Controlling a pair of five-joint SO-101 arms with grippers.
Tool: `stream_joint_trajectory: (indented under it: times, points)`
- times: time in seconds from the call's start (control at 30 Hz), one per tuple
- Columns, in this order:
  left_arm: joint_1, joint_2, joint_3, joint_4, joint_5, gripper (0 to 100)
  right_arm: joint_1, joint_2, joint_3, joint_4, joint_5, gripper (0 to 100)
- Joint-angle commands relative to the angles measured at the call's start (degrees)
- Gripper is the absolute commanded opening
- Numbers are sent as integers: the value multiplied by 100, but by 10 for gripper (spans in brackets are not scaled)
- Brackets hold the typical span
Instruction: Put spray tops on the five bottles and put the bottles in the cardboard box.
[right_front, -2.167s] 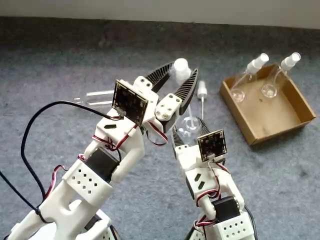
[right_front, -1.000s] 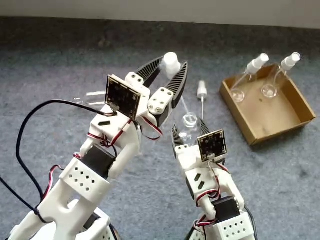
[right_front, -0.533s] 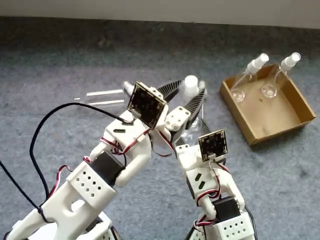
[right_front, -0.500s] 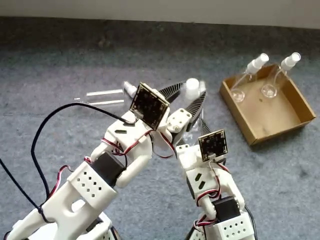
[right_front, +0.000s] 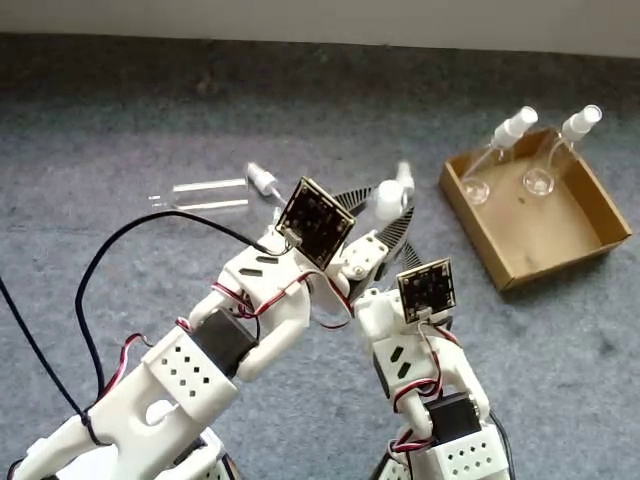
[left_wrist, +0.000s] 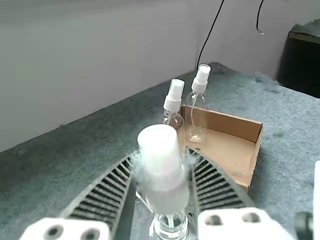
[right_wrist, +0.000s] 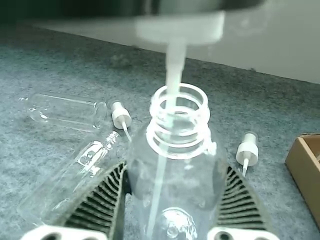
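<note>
My left gripper (right_front: 385, 212) is shut on a white spray top (right_front: 386, 197), held upright with its thin dip tube (right_wrist: 172, 75) running down into the open neck of a clear bottle (right_wrist: 172, 165). The right gripper (right_wrist: 171, 197) is shut on that bottle's body and holds it upright just below the left gripper. From the left wrist, the spray top (left_wrist: 160, 167) sits between the ribbed fingers (left_wrist: 102, 200) with the bottle mouth (left_wrist: 170, 227) under it. The cardboard box (right_front: 545, 235) lies to the right and holds two capped bottles (right_front: 508, 135) (right_front: 578, 125).
Two uncapped clear bottles (right_front: 205, 190) lie on the grey carpet to the left, seen up close as one bottle (right_wrist: 65, 112) and another (right_wrist: 75, 170). Loose spray tops (right_front: 262, 180) (right_front: 403, 176) lie near them. The box's front half (left_wrist: 235, 150) is bare.
The left arm has carried the spray top to the right and down, from beside the bottle to directly over it. The right arm has kept still with the bottle.
</note>
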Motion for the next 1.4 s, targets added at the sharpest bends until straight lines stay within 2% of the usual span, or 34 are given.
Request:
stream_joint_trajectory:
  times: [0.0,0.37,0.63,0.8,1.37]
  points:
    - [48,-101,-48,26,-26,5,66,-92,681,22,0,135]
    - [-760,-57,-40,26,-9,5,66,-101,681,22,0,135]
    - [-734,-75,-22,26,0,5,66,-101,681,22,0,135]
    - [-391,-101,374,0,0,5,66,-101,681,22,0,135]
    - [-400,-57,400,-369,9,5,66,-101,681,22,0,135]
